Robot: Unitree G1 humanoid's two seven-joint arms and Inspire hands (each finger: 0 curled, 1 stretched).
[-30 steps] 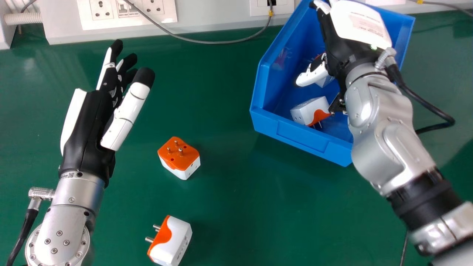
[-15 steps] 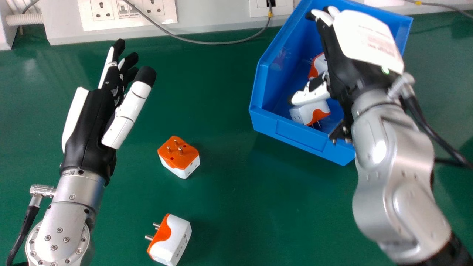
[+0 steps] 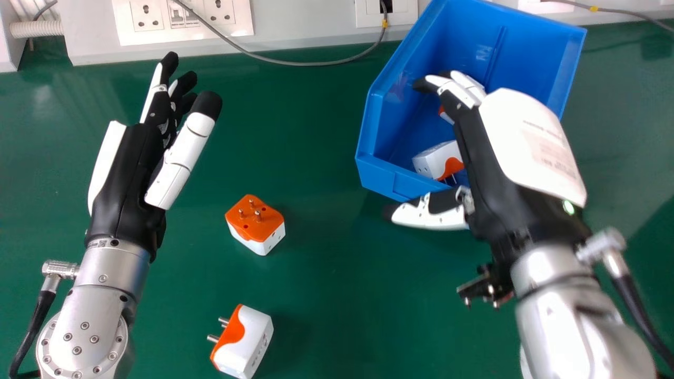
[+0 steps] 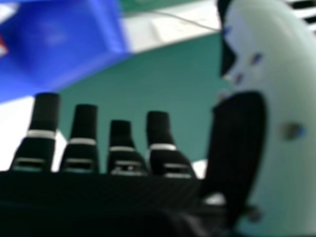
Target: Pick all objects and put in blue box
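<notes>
My left hand [image 3: 131, 163] is held open over the table's left part, holding nothing. My right hand [image 3: 474, 137] is open above the blue box's near edge, its thumb out past the front wall; in the right hand view its fingers [image 4: 83, 143] are straight with nothing between them. The blue box [image 3: 421, 185] holds a white-and-orange adapter [image 3: 436, 160] near its front and another, mostly hidden behind the right hand. On the table, an adapter [image 3: 257, 223] stands with its orange pin side up, and another [image 3: 243, 341] lies nearer with pins pointing left.
A green table [image 3: 337, 295] carries everything. Along its back runs a white wall panel with sockets [image 3: 184, 18] and a grey cable [image 3: 310, 63] hanging down onto the table. The box's side walls rise around its adapters.
My right hand has drawn back from inside the box toward the robot, uncovering the box's back wall. The left hand has stayed almost still, and the two adapters on the table have not moved.
</notes>
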